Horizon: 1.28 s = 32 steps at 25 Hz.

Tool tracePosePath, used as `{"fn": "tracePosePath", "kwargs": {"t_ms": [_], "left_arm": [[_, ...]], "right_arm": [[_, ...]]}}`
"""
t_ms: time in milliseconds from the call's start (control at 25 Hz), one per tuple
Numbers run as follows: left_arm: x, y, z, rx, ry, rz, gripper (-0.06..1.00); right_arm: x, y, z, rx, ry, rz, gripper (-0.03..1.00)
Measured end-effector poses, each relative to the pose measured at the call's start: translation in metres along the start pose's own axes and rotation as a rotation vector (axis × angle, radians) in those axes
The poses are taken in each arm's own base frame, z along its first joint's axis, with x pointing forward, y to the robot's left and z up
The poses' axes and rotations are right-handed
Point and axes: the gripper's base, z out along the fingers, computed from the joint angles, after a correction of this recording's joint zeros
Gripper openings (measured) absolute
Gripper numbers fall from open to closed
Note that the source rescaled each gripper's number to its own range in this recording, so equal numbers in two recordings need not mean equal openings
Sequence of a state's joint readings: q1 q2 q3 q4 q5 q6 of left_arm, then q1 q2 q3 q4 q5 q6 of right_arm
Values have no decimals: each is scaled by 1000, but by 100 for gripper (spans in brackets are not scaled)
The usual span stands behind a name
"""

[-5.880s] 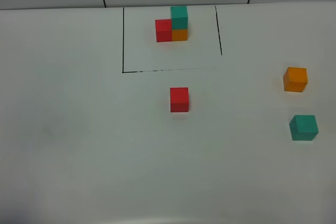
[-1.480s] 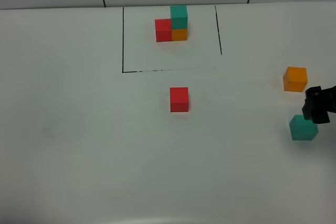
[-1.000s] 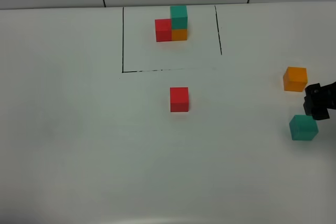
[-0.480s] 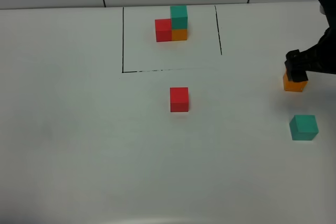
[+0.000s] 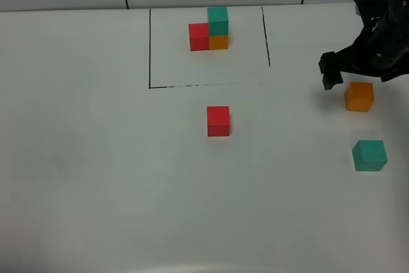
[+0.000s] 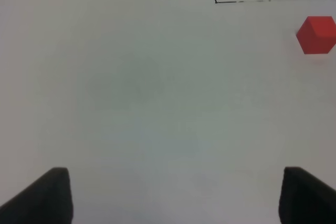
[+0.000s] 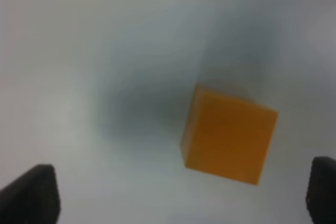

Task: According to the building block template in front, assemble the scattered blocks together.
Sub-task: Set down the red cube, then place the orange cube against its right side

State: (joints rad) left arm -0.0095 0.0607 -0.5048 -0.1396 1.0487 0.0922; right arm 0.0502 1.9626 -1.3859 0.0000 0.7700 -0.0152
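Right gripper (image 7: 176, 195) hangs jaws apart over the matte orange cube (image 5: 359, 96), at the frame's right.
I see my left gripper (image 6: 178, 195) spread too, empty; matte red cube (image 5: 218, 121) centre, matte teal cube (image 5: 369, 155) lower right, red-orange-teal cube template (image 5: 209, 30) upper middle.

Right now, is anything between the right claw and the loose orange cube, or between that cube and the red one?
Nothing visible. The open right claw hangs over the orange cube with nothing between. The table from there to the loose red cube is bare; the teal cube lies off that line.
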Motion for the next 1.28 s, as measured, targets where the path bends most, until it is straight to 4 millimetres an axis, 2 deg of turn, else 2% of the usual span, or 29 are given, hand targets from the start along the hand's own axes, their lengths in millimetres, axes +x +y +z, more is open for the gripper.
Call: {"fn": "tracePosePath", "kwargs": {"t_ms": [200, 360, 560, 640, 720, 760, 880, 1080, 1160, 1280], "left_arm": [[0, 0, 0, 0, 0, 0, 67], [0, 0, 0, 0, 0, 0, 67], [0, 0, 0, 0, 0, 0, 67], [0, 0, 0, 0, 0, 0, 67], [0, 0, 0, 0, 0, 0, 67], [0, 0, 0, 0, 0, 0, 67], [0, 0, 0, 0, 0, 0, 67], [0, 0, 0, 0, 0, 0, 67], [0, 0, 0, 0, 0, 0, 67], [0, 0, 0, 0, 0, 0, 67]], "right_arm": [[-1, -13, 26, -15, 20, 66, 92], [-2, -27, 34, -15, 15, 107, 92], [0, -29, 48, -48, 27, 129, 87], [1, -29, 51, -53, 34, 128, 78], [1, -29, 52, -56, 36, 130, 59], [1, -29, 52, -56, 36, 130, 48], [1, -29, 52, -55, 35, 129, 0], [2, -27, 50, -54, 71, 66, 2], [2, -22, 46, -50, 94, -43, 2], [-1, 2, 31, -47, 107, -298, 2]]}}
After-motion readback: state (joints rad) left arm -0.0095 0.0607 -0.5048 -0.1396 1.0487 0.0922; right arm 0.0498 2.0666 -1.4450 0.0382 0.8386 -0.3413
